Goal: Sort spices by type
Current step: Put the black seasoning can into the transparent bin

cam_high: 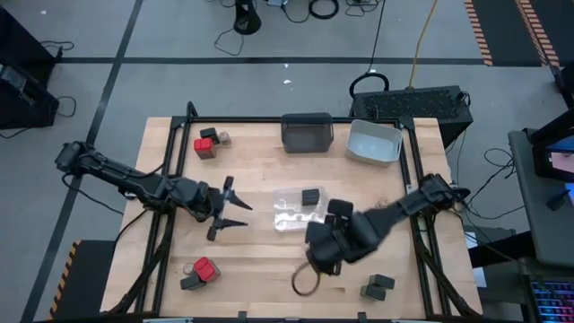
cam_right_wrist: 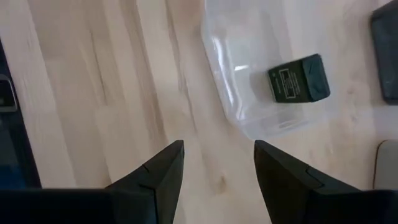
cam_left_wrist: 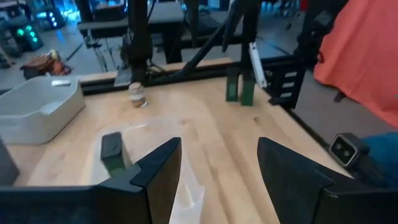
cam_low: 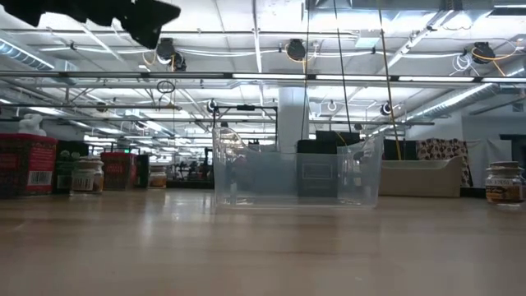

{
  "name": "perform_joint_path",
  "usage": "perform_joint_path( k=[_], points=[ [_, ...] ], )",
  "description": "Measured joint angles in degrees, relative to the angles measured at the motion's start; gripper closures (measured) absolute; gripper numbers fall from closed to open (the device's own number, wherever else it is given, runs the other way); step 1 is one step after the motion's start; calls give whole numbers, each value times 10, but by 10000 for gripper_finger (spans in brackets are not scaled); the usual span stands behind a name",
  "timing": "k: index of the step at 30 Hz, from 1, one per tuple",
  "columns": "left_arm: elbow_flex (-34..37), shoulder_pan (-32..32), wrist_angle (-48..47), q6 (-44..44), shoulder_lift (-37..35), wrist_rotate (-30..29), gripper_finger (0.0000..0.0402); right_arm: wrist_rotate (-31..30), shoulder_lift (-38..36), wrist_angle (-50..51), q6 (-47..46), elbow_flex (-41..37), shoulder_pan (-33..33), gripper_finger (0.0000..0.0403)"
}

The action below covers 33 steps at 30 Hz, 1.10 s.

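My left gripper (cam_high: pixel 230 208) (cam_left_wrist: pixel 217 168) is open over the table's left middle, level and pointing at the clear bin (cam_high: pixel 294 210) (cam_left_wrist: pixel 186 186). One dark grey spice box (cam_high: pixel 311 196) (cam_right_wrist: pixel 298 78) lies inside that bin. My right gripper (cam_high: pixel 316 257) (cam_right_wrist: pixel 217 168) is open above bare wood just near of the clear bin, pointing steeply down, nothing between its fingers. Other spices stand in groups: a red box (cam_high: pixel 204 146), a dark box (cam_high: pixel 209 135) and a jar (cam_high: pixel 225 139) at the far left, a red box (cam_high: pixel 206 267) with a dark one (cam_high: pixel 191 281) at the near left, and dark boxes (cam_high: pixel 378 287) at the near right.
A dark grey bin (cam_high: pixel 307 132) and a light grey bin (cam_high: pixel 373 142) stand at the far edge. A tan-lidded jar (cam_left_wrist: pixel 138 94) stands on the right part of the table. A black frame (cam_high: pixel 170 152) runs along the table's edges. The clear bin lies between the two grippers.
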<state>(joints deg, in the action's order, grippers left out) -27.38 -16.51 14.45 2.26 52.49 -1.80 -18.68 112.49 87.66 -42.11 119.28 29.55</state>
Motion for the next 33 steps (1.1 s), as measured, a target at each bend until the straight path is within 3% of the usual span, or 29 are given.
perform_joint_path(
  k=[3,7,15,18,22,27,33],
  points=[
    [0,-5,13,-5,0,-3,185,-22,0,-1,-49,0,26,225],
    [0,-15,4,-18,0,-4,185,-4,0,24,-129,-4,71,225],
    [0,-19,-8,-15,0,-6,185,131,1,24,-257,-78,145,227],
    [0,-21,-19,-20,0,-6,185,175,1,24,-273,-109,164,229],
    [0,-24,-24,-19,15,-5,185,176,-14,23,-301,-151,179,229],
    [0,-24,-25,-19,41,-4,185,227,-62,18,-335,-212,184,229],
    [0,-24,-24,-35,80,-4,185,232,-102,-30,-285,-285,198,229]
  ],
)
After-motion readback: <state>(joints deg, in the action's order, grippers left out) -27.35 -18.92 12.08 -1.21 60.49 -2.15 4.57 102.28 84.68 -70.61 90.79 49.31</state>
